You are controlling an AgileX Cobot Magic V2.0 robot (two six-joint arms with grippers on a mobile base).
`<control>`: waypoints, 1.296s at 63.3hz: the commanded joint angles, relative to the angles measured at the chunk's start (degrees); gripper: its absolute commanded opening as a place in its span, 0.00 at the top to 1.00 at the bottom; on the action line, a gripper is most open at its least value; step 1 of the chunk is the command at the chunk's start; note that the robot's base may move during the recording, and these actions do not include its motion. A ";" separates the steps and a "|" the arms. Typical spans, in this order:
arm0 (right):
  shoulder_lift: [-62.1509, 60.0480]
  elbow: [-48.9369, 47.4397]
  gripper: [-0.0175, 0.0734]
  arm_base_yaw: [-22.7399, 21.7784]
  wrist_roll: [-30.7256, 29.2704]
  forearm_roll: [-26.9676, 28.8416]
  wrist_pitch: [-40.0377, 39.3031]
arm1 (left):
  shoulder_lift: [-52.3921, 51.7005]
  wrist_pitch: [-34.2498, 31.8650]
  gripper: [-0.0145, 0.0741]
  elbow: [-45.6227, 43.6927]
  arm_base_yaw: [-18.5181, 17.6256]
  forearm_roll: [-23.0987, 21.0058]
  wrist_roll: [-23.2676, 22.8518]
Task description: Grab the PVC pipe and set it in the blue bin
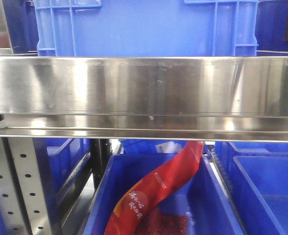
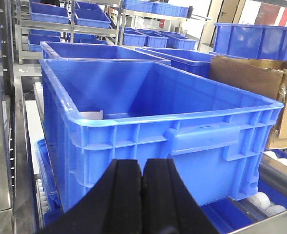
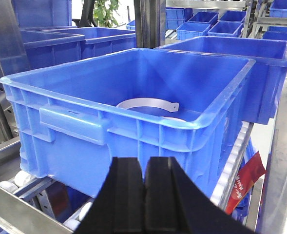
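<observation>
Now | PVC pipe inside blue bin | steel shelving | both fingers together

Glossy moulded plastic blue bin; matte white plastic PVC pipe; brushed, reflective steel shelf rail; shiny red foil packet; rough brown cardboard box.

PVC pipe mostly hidden behind blue bin wall; red packet cut off below.

Steel bench here is a shelf rack with rollers, and the blue bin sits right on those rollers.
</observation>
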 commanded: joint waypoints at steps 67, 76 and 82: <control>-38.35 44.19 0.99 -26.51 -0.53 -0.52 -14.16 | -0.22 -0.97 0.96 0.03 -0.24 -0.33 -0.39; -38.35 44.97 0.99 -26.56 -0.64 -0.52 -16.17 | -0.21 -0.97 0.96 0.15 -0.24 -0.33 -0.39; -38.35 44.97 0.99 -26.56 -2.82 -0.52 -15.68 | -0.21 -1.08 0.96 0.14 -0.24 -0.33 -0.39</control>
